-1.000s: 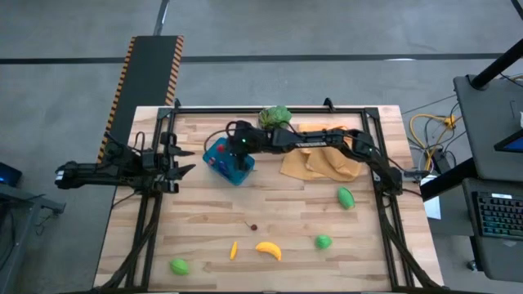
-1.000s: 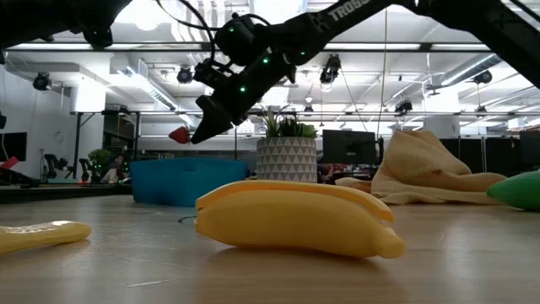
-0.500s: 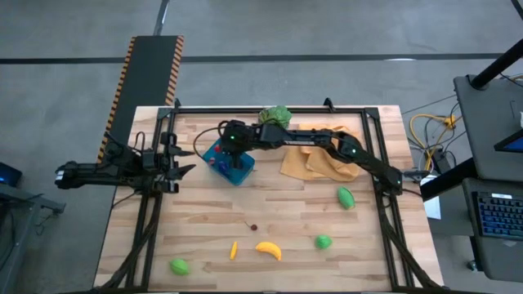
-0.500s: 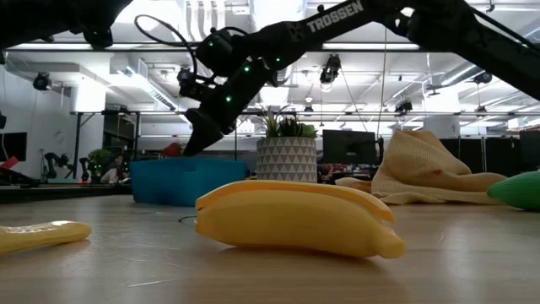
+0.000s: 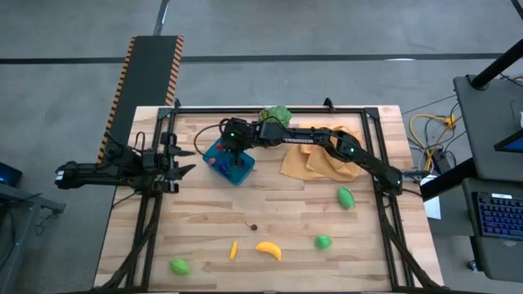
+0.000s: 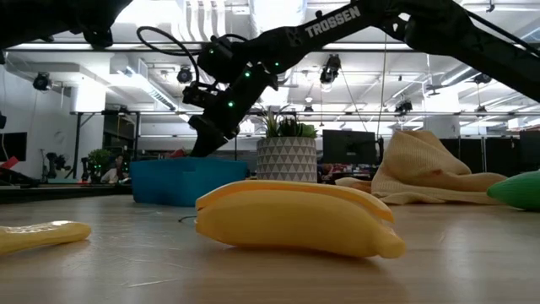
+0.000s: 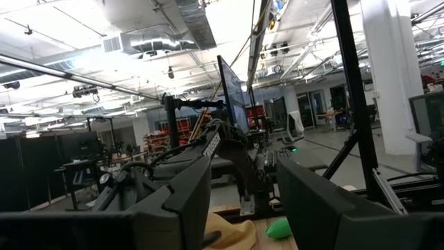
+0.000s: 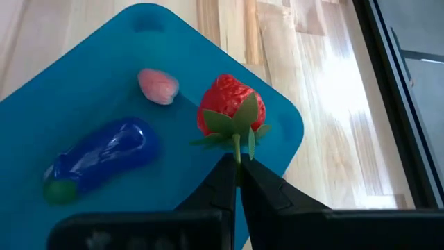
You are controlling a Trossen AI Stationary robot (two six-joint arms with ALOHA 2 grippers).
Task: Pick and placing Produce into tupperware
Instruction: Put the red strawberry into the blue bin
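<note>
The blue-teal tupperware (image 5: 231,166) (image 6: 180,180) sits on the table's far left part. In the right wrist view its floor (image 8: 97,104) holds a pink piece (image 8: 158,86) and a blue-purple piece (image 8: 101,157). My right gripper (image 5: 227,147) (image 6: 202,145) (image 8: 238,167) is over it, shut on a red strawberry (image 8: 231,104). On the near part of the table lie a yellow banana (image 5: 268,250) (image 6: 295,218), a small orange-yellow piece (image 5: 234,249), three green pieces (image 5: 346,197) (image 5: 324,242) (image 5: 179,266) and a tiny brown one (image 5: 253,227). My left gripper (image 5: 185,162) waits open at the left edge. My right gripper pinches the strawberry's green stem (image 8: 236,148) between its two fingertips. The fingers come slanting down from the table's right side. The red fruit stands out beyond the fingertips over the tupperware's floor; whether it touches the floor I cannot tell.
An orange-yellow cloth (image 5: 323,161) (image 6: 426,171) lies right of the tupperware, under my right arm. A leafy plant in a white pot (image 5: 276,117) (image 6: 287,156) stands at the far edge. A black frame (image 5: 384,204) borders the table.
My right gripper has moved down and a little toward the table's left, staying shut. The strawberry, first held above the tupperware's rim, is now down at rim level inside it.
</note>
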